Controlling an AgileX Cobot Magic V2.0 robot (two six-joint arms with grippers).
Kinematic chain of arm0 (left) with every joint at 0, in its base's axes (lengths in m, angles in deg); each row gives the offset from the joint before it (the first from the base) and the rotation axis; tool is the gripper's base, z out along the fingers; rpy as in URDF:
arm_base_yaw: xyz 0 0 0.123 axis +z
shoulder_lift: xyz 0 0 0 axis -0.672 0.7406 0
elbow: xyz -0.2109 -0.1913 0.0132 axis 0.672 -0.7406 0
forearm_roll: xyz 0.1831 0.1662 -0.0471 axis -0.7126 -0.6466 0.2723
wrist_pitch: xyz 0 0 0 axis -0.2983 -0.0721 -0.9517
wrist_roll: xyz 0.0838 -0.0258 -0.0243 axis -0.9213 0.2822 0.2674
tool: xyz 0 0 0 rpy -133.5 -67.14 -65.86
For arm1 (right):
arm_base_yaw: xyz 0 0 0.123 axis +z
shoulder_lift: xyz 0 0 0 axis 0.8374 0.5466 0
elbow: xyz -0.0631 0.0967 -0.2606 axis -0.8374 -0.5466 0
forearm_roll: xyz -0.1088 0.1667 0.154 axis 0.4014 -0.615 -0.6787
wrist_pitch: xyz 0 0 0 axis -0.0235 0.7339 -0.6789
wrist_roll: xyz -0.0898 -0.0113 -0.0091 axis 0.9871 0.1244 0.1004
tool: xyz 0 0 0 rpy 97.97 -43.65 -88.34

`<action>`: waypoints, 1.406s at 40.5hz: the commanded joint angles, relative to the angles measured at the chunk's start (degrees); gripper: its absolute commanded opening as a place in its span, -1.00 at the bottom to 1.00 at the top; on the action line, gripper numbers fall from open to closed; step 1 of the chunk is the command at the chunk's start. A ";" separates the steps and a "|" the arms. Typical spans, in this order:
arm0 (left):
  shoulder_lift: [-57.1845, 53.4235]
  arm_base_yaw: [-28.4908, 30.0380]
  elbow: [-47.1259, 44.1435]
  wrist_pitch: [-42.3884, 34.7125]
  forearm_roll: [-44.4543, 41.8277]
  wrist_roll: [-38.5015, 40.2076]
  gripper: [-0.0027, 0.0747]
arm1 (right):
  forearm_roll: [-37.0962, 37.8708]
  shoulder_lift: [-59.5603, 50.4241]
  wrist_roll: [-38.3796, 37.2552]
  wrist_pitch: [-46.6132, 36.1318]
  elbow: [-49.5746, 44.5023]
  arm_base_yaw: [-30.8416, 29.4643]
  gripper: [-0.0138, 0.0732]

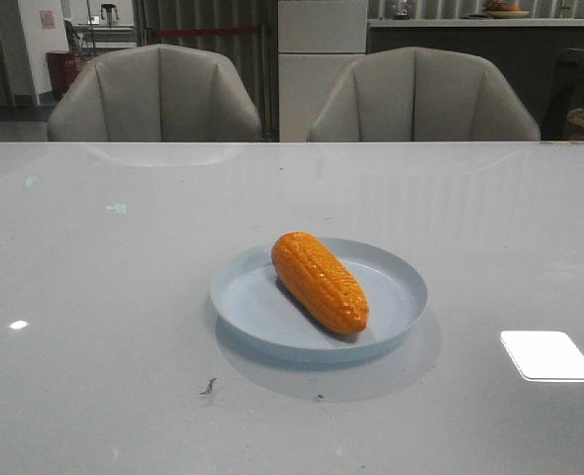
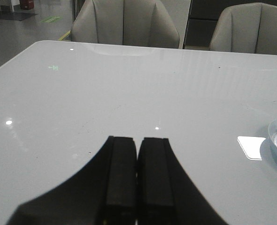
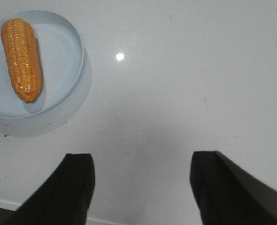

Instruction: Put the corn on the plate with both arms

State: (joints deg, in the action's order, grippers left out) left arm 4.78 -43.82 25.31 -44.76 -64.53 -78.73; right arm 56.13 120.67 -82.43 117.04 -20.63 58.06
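On the plate (image 1: pixel 401 282) our corn (image 1: pixel 320 281) lies diagonally, delivered; so our left gripper (image 2: pixel 137 180) is clenched empty, right gripper (image 3: pixel 143 183) spread wide.

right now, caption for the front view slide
Corn lying diagonally inside the plate on the table, no pincer in view.

orange bumpy-rowed corn (image 1: pixel 320 282); pale blue plate (image 1: pixel 396 274).
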 commanded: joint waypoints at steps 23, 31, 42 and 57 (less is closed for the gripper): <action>-1.21 0.13 -2.21 -4.20 0.84 -0.06 -0.69 | -0.76 -0.38 0.33 -4.21 1.48 -0.32 0.55; -1.21 0.13 -2.21 -4.20 0.84 -0.06 -0.69 | -0.76 -0.38 0.33 -4.88 1.48 -0.32 0.54; -1.21 0.13 -2.21 -4.20 0.84 -0.06 -0.69 | -0.76 -0.38 0.33 -9.96 1.48 -0.32 0.54; -1.21 0.13 -2.21 -4.20 0.84 -0.06 -0.69 | -0.76 -0.38 0.33 -11.86 1.48 -0.32 -0.23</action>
State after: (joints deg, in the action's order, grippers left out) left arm 4.78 -43.82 25.31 -44.67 -64.53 -78.73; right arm 56.13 120.67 -82.43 109.74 -20.72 58.06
